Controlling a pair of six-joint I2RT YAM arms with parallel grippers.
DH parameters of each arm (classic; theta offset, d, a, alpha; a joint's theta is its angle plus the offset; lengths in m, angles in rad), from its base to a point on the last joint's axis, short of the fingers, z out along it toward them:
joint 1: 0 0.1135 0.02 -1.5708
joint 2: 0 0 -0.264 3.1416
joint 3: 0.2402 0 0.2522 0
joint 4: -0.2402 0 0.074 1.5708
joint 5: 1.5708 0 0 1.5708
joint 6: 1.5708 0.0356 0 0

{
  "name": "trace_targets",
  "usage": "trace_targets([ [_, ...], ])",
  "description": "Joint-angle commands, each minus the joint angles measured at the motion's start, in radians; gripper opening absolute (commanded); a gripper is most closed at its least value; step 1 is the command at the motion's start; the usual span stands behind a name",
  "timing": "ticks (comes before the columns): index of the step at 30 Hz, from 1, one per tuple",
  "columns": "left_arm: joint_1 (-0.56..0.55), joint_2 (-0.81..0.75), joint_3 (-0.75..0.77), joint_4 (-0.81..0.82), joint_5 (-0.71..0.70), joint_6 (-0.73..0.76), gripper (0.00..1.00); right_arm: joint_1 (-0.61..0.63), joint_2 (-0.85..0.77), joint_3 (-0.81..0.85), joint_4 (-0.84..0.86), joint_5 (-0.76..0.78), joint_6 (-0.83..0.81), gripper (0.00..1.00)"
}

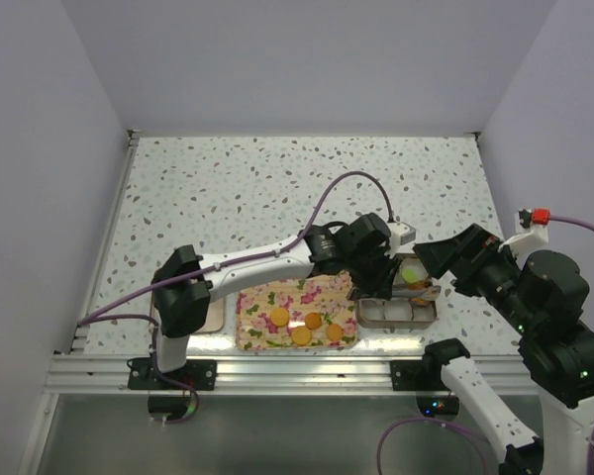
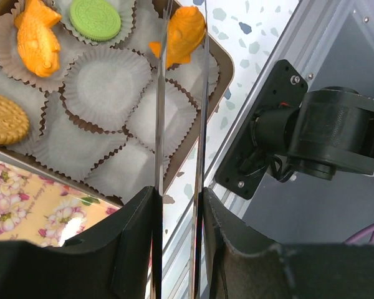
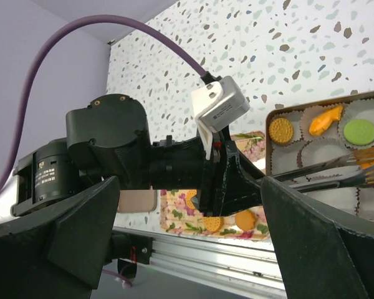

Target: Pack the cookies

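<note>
While the left tool [image 2: 177,212] is clamped on the handles of a pair of metal tongs [image 2: 158,137], the thin blades of the tongs pinch an orange fish-shaped cookie [image 2: 182,32] at their tips. They hold it over the cups along one edge of the tin [image 2: 226,71]; whether it already touches a cup I cannot tell. The right tool [image 3: 190,187] stands wide open and grips nothing, and in the overhead view it hovers just beside the right side of the tin. The tin is lined with white pleated paper cups [image 2: 105,87]. Three of these are filled, one with another orange fish [image 2: 37,37], one with a green round cookie [image 2: 95,18] and one with a golden-brown round cookie [image 2: 1,118]. The other cups in view, several of them, hold nothing. Just left of the tin on the speckled counter [image 1: 277,188] lies a flowered tray [image 1: 252,302] carrying four round orange cookies [image 1: 301,336], which sit loose and near one another towards its near side. By my reckoning the packing is roughly at its midpoint, with three cookies seated, a fourth at the tin but not yet released, and four waiting on the tray. What is left, as far as I can judge, is to set the fish down in a free cup and let it go. The tongs would then go back to the tray for each orange round in turn, and there look to be enough empty cups to take them.
</note>
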Motion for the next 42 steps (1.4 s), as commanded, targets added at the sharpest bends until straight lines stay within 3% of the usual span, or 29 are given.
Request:
trace_targets([
  [1,0.010,-0.097,-0.054,0.177,0.016,-0.025,0.23,-0.001,0.029,0.018,0.004,0.005,-0.024,0.99],
  [8,0.024,-0.117,-0.126,0.238,0.006,-0.030,0.40,-0.001,0.038,0.015,-0.003,-0.006,-0.020,0.99],
  [15,0.042,-0.148,-0.220,0.353,0.011,-0.051,0.42,0.001,0.041,-0.002,0.010,-0.024,-0.007,0.99],
  [18,0.048,-0.167,-0.266,0.425,0.013,-0.068,0.50,-0.001,0.047,-0.006,0.014,-0.035,-0.001,0.99],
  [23,0.062,-0.201,-0.333,0.557,0.045,-0.105,0.52,-0.001,0.054,-0.010,0.014,-0.042,0.004,0.99],
  [28,0.064,-0.207,-0.356,0.562,0.036,-0.104,0.53,-0.001,0.055,-0.014,0.014,-0.047,0.012,0.99],
  [37,0.099,-0.333,-0.366,0.367,-0.059,-0.052,0.56,0.001,0.052,-0.023,0.036,-0.053,0.030,0.99],
  [42,0.107,-0.444,-0.353,0.107,-0.177,0.031,0.56,0.001,0.044,-0.023,0.044,-0.044,0.036,0.99],
])
